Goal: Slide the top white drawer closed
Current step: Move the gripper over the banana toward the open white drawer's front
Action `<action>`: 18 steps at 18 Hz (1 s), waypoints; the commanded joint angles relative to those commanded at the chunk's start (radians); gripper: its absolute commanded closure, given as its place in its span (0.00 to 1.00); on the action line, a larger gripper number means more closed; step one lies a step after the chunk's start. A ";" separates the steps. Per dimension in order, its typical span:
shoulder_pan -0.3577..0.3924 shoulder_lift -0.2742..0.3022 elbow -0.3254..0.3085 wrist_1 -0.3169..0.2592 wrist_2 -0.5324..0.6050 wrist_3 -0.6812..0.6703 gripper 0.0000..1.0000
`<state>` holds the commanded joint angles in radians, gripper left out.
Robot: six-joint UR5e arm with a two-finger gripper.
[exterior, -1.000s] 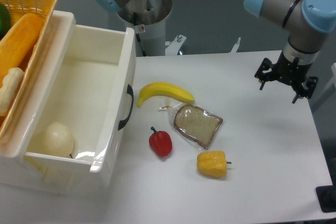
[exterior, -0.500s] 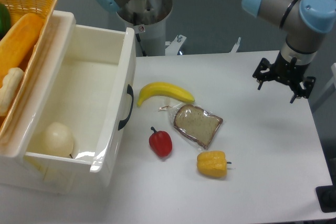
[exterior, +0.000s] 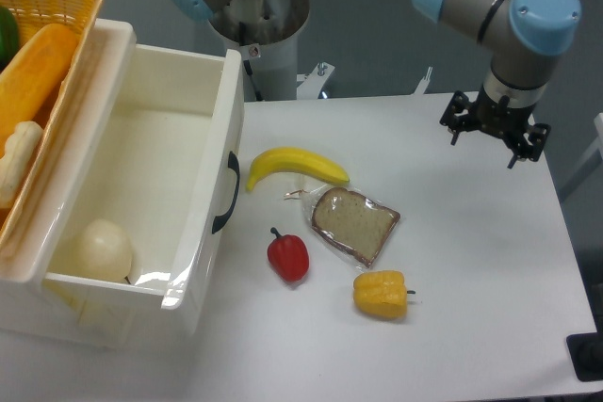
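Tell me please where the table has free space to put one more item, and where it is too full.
Free: the table right of the bread slice and yellow pepper, below the gripper; also the front strip under the red pepper. Crowded: between the banana and the open top white drawer.

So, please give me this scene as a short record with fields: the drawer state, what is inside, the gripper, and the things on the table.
drawer: top white drawer pulled out, open, black handle facing the table
drawer contents: one pale round object near the front corner
gripper: gripper above the far right of the table, open, holding nothing, apart from the drawer
on table: banana, bagged bread slice, red pepper, yellow pepper
above drawer: yellow wicker basket with food items
task status: drawer not yet closed
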<state>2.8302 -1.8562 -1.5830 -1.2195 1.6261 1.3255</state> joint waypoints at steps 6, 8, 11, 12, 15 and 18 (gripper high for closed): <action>-0.060 -0.001 -0.005 0.000 -0.027 -0.218 0.04; -0.069 0.006 -0.015 0.000 -0.078 -0.279 0.20; -0.107 0.018 -0.029 0.000 -0.083 -0.374 0.50; -0.124 0.018 -0.029 0.000 -0.083 -0.393 0.55; -0.169 0.015 -0.029 -0.002 -0.087 -0.460 0.68; -0.187 0.015 -0.029 -0.002 -0.145 -0.511 0.80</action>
<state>2.6431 -1.8408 -1.6122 -1.2210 1.4806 0.8146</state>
